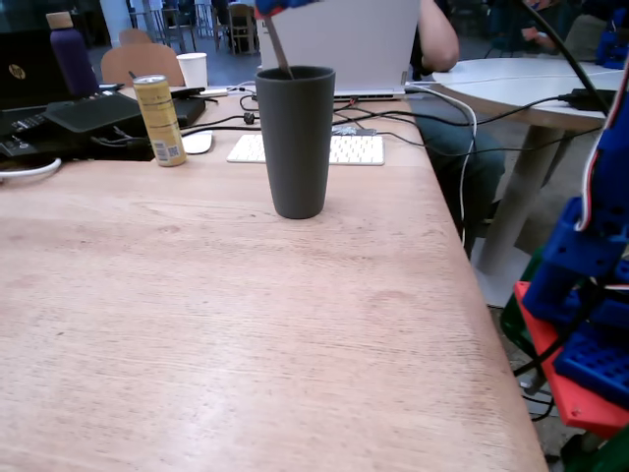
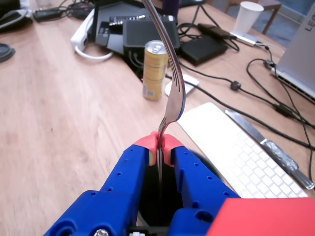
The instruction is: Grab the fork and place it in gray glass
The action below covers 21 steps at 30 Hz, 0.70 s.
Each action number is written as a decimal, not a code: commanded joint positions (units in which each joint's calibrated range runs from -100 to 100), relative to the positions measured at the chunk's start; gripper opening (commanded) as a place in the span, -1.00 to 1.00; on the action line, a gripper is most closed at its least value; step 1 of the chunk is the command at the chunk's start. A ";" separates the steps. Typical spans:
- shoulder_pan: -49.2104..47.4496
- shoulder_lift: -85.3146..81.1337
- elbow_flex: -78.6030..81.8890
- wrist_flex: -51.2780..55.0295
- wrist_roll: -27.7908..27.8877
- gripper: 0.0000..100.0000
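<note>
Tool [image 2: 160,141] — tight around fork [image 2: 170,73]

One fork [image 2: 170,73], one gray glass [image 1: 296,141], one yellow can [image 1: 159,120], one white cup [image 1: 193,70], one keyboard [image 1: 308,149], one table knife [image 2: 268,145], perhaps one purple bottle [image 1: 71,54], several cables.

Soft, even indoor daylight, faint shadows, slightly blurry backgrounds in both views.

In the wrist view, the blue gripper [image 2: 161,141] fills the lower centre of the frame, its red-tipped fingers [image 2: 146,143] pressed together on the fork [image 2: 173,93], clamped near its tines.
</note>
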 commanded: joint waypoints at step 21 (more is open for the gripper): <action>4.52 -8.45 15.17 0.42 1.47 -0.97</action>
